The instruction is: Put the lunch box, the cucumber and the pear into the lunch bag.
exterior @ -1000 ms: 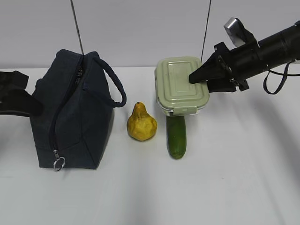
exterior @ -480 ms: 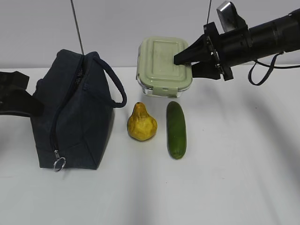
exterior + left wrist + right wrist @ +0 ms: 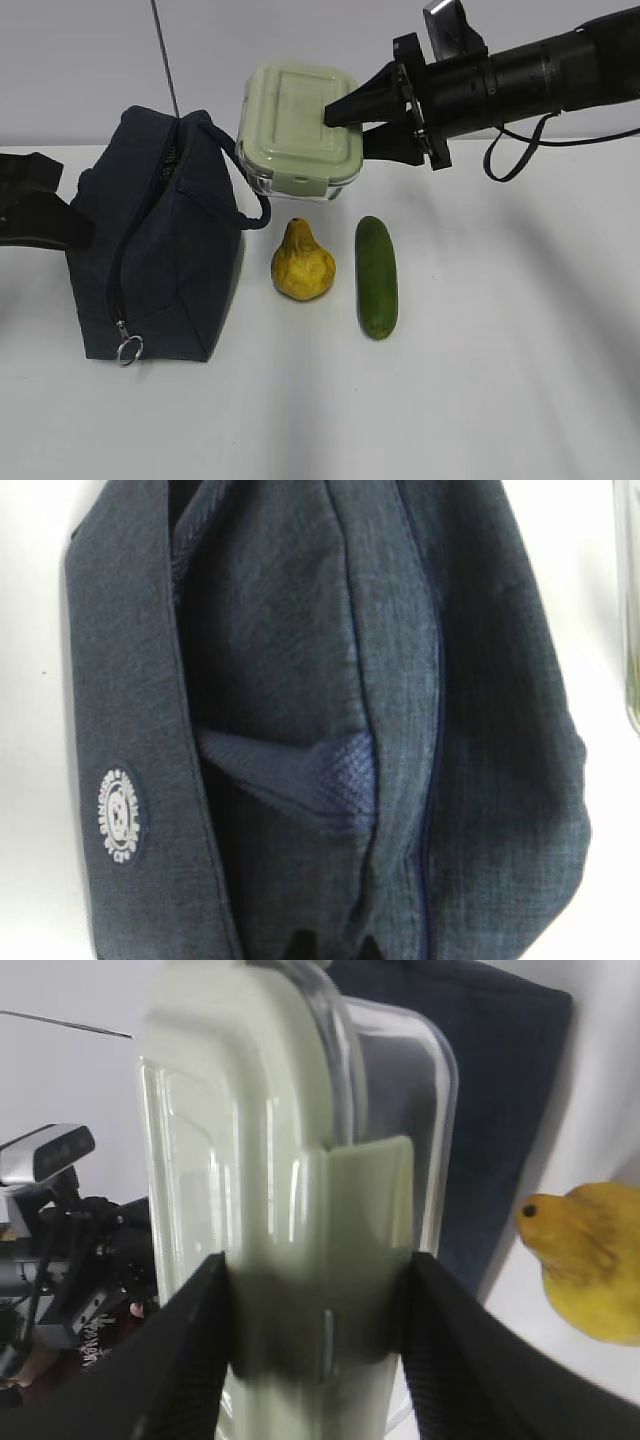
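Observation:
The lunch box (image 3: pixel 290 125), clear with a pale green lid, hangs tilted in the air just right of the bag's top. My right gripper (image 3: pixel 335 125) is shut on its right end, and in the right wrist view the fingers (image 3: pixel 180 1350) press both sides of the lunch box (image 3: pixel 290 1160). The navy lunch bag (image 3: pixel 160 260) stands at the left, its ring pull (image 3: pixel 126 349) low at the front. The yellow pear (image 3: pixel 303 262) and green cucumber (image 3: pixel 376 277) lie side by side on the table. My left gripper (image 3: pixel 334 947) is shut on a fold of the lunch bag (image 3: pixel 270 680).
The white table (image 3: pixel 500 330) stretches to the right and front. The bag's loop handle (image 3: pixel 245 185) arches toward the lunch box. The left arm (image 3: pixel 35 210) sits against the bag's left end. A thin dark cable (image 3: pixel 165 55) hangs behind the bag.
My right gripper has lifted the lunch box off the table and carried it left, up toward the bag's top. The cucumber's far end is uncovered. The left arm stayed put.

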Controlling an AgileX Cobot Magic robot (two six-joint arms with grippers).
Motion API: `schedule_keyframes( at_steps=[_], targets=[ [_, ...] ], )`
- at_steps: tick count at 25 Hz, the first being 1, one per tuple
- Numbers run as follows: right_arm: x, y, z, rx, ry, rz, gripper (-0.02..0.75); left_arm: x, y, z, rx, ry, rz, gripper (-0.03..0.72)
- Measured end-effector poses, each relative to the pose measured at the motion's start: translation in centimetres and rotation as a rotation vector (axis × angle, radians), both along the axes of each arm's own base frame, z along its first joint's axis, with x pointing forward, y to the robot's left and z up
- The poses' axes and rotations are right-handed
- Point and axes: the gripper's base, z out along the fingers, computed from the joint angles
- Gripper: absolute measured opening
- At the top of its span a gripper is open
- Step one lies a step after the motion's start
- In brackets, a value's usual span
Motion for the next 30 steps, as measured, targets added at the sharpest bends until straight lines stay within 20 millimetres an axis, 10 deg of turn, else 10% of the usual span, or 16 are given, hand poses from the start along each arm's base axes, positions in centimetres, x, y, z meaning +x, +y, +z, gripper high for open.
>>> schedule_keyframes(
  at_steps=[14, 30],
  targets=[
    [-0.3, 5.6, 5.1, 0.053, -0.146, 0.114, 0.375, 0.0, 0.0, 0.0, 0.000, 0.000, 0.000, 0.004],
    [-2.2, 12.0, 5.5, 0.085, -0.196, 0.117, 0.375, 0.0, 0.0, 0.0, 0.000, 0.000, 0.000, 0.004]
  ],
)
